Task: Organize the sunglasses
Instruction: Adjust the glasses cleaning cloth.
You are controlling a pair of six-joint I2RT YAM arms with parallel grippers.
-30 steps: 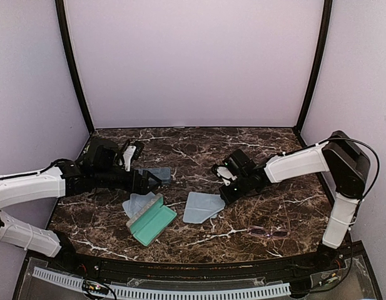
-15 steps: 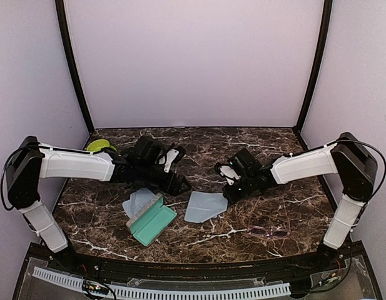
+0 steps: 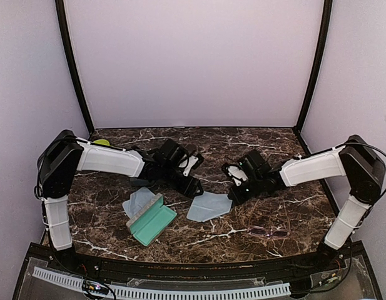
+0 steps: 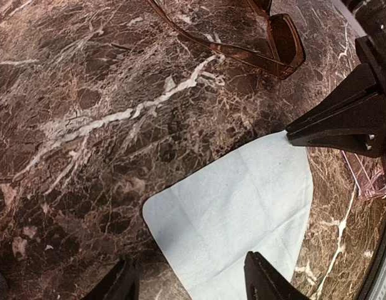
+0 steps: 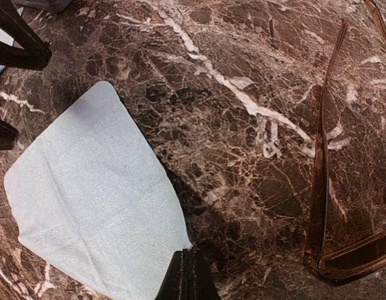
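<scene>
Light-blue cloth [image 4: 236, 212] looks like the step in hand. Left gripper [image 4: 191, 270] hangs low over its near edge with fingers apart. The cloth edge lies between them and nothing is clamped. Right gripper [image 5: 187, 275] has its fingers together, tip at the opposite corner of the same cloth. We can't tell whether it pinches the fabric or only rests there.

Brown sunglasses [image 4: 268, 44] lie on the marble table [image 4: 86, 125], past the cloth from the left gripper and apart from the fabric; arms look unfolded. From the right gripper they sit off to the side of its fingertips. Pink sunglasses [image 3: 268, 232] lie well behind the right gripper, toward that arm's base, with nothing touching them.

How we do this well, as we judge it:
- Flat fabric on hard stone gives little to bite, so we take the corner, not mid-edge.
- We come straight down and close slowly, so we catch fabric only and don't scrape the marble.
- If the right does hold its corner, both hands move together, taut but not tugged.
- We keep the sweep off the brown frame ahead of the left fingers. A snagged arm would drag the pair.
- Teal case [image 3: 152, 220] sits behind the left gripper and is likely not in the way.
</scene>
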